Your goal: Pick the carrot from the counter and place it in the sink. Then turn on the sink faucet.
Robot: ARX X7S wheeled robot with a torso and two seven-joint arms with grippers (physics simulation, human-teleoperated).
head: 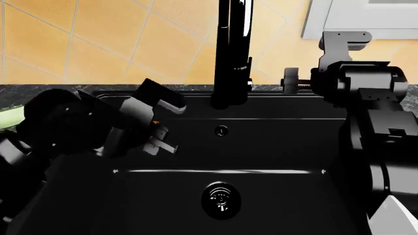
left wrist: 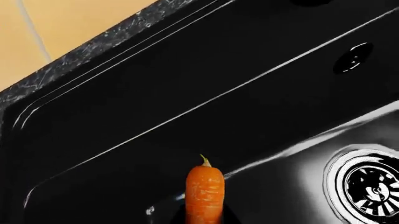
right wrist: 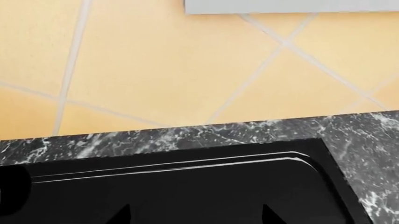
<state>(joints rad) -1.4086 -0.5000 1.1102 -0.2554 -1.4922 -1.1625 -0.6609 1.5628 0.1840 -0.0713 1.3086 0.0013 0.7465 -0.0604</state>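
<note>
Half done, I judge: left gripper is pinching the carrot over the sink; release and faucet are remaining; right jaws unclear.

Wrist cam is looking down into the black sink, and the little orange carrot sticks up at the frame edge, green stub end pointing away, hanging over the basin. Jaws themselves are barely visible, just dark shapes around the carrot's base. Round drain sits off to one side, 1 small overflow hole on the wall. Marble desk edge and yellow tiles beyond.
</note>
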